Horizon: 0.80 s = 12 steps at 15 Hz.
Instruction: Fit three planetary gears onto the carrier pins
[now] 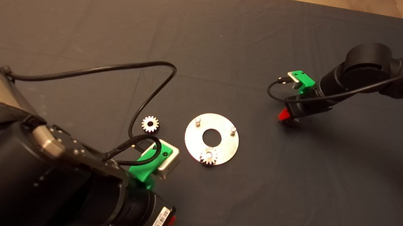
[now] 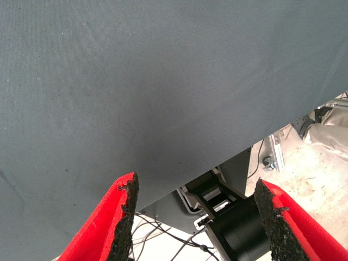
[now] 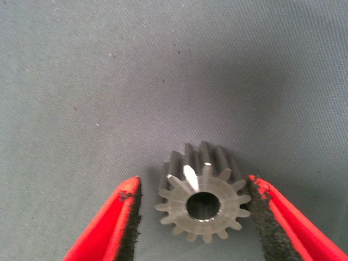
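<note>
The shiny round disc (image 1: 196, 144) lies mid-mat with two bare carrier pins (image 1: 197, 121) (image 1: 233, 129) standing upright. One planetary gear (image 1: 209, 156) sits on the disc's near pin. A second gear (image 1: 150, 124) lies loose on the mat left of the disc. My right gripper (image 1: 289, 116) is down over a third gear (image 3: 201, 201) to the right of the disc. In the right wrist view the right gripper (image 3: 194, 182) is open, its pads flanking that gear. My left gripper (image 2: 196, 185) hangs open and empty near the mat's front edge, below the disc.
The left arm's black cable (image 1: 132, 67) loops over the mat close to the loose gear. Beyond the mat edge, the left wrist view shows floor, a metal frame (image 2: 274, 152) and a person's leg (image 2: 329, 128).
</note>
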Each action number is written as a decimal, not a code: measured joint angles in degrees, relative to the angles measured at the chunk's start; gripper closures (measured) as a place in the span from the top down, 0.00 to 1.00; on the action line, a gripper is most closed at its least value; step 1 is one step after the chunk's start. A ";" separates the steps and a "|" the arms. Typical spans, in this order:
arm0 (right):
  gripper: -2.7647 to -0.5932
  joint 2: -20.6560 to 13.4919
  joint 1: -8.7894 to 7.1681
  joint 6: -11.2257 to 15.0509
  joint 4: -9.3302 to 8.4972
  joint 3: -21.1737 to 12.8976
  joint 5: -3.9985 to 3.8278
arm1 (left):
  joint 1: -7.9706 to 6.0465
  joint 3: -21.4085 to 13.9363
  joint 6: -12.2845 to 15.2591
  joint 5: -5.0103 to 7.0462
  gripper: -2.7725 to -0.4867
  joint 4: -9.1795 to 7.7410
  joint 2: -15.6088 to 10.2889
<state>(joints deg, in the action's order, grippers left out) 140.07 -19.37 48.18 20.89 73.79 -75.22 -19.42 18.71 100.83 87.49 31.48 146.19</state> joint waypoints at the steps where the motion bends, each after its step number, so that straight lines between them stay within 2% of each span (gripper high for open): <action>1: 0.32 -0.02 0.00 -0.06 0.00 0.00 -0.06 | 0.00 0.00 0.00 0.02 0.43 0.00 0.00; 8: 0.23 -0.02 0.00 -0.11 0.00 0.00 -0.13 | 0.00 0.00 -0.03 0.00 0.43 0.02 -0.30; 12: 0.22 -0.05 0.00 -0.11 0.00 0.00 -0.15 | 0.00 0.00 -0.04 0.02 0.43 0.02 -0.30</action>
<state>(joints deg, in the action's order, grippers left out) 140.02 -19.37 48.07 20.89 73.79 -75.36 -19.42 18.71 100.79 87.50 31.50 145.90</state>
